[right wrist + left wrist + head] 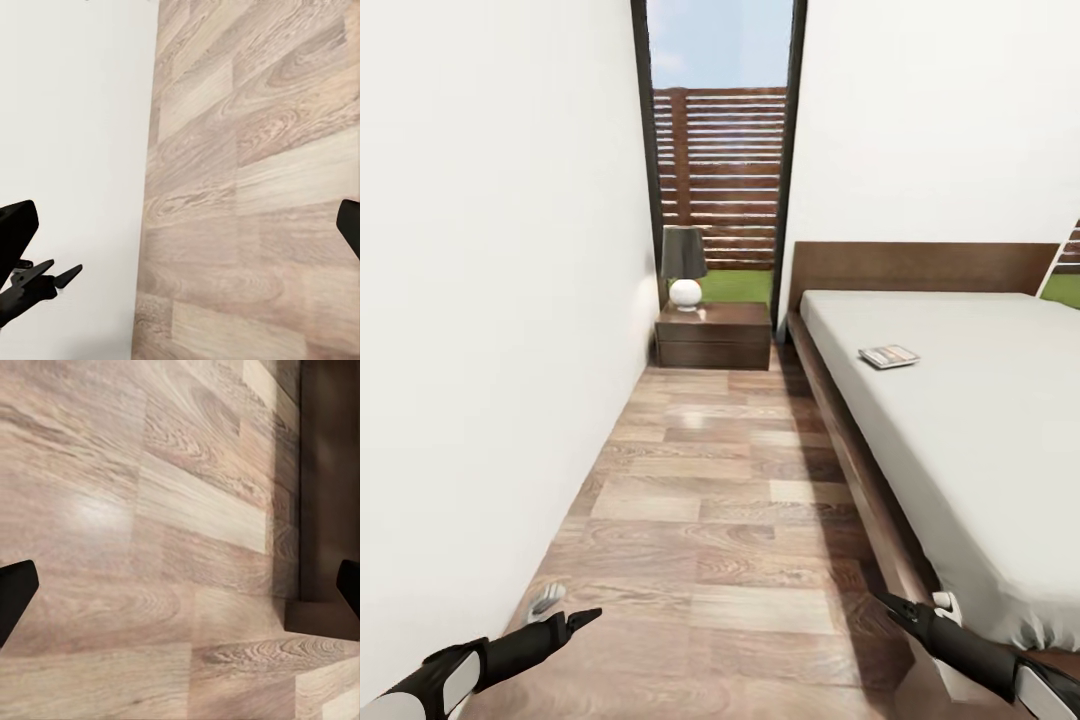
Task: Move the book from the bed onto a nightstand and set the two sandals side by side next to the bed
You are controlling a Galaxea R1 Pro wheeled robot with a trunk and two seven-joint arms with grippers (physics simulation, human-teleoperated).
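Down this narrow wood-plank aisle (710,500) between white wall and low grey-covered bed (980,420), both empty grippers hang wide-jawed; roll closer, then reach the small pale paperback book (888,356) lying near the headboard.

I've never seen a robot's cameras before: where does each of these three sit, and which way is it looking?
Head view: on the head, looking down the aisle at the nightstand, bed and book; both arms show.
Left wrist view: by the left gripper, facing the floor.
Right wrist view: by the right gripper, facing floor and wall.
All share the floor.
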